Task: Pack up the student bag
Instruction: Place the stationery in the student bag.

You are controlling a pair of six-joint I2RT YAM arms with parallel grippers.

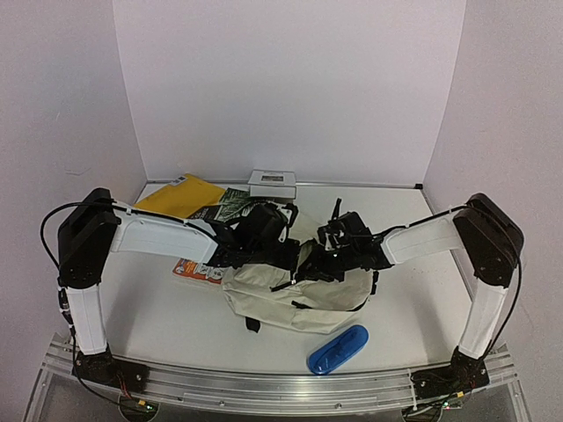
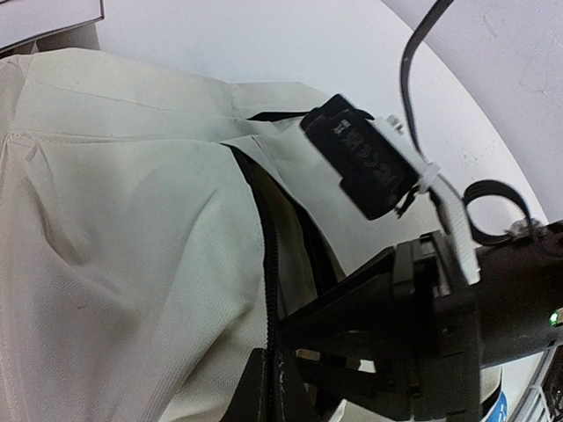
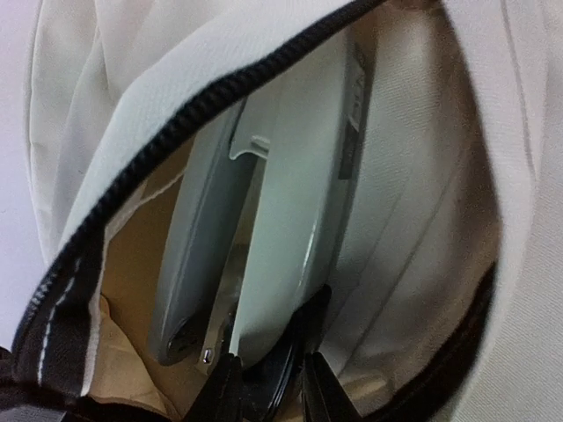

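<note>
Yellow envelope (image 1: 180, 195), white box (image 1: 272, 183), blue case (image 1: 338, 349)

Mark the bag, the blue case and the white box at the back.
bag (image 1: 273, 299): top view, on its cream front panel.
blue case (image 1: 339, 349): top view, on the middle of its upper side.
white box (image 1: 271, 182): top view, on its top face.

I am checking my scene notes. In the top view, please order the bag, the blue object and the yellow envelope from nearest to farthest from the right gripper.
1. Bag: at the centre; the right gripper reaches into it.
2. Blue object: on the near side, in front of the bag.
3. Yellow envelope: at the far left, towards the back wall.
</note>
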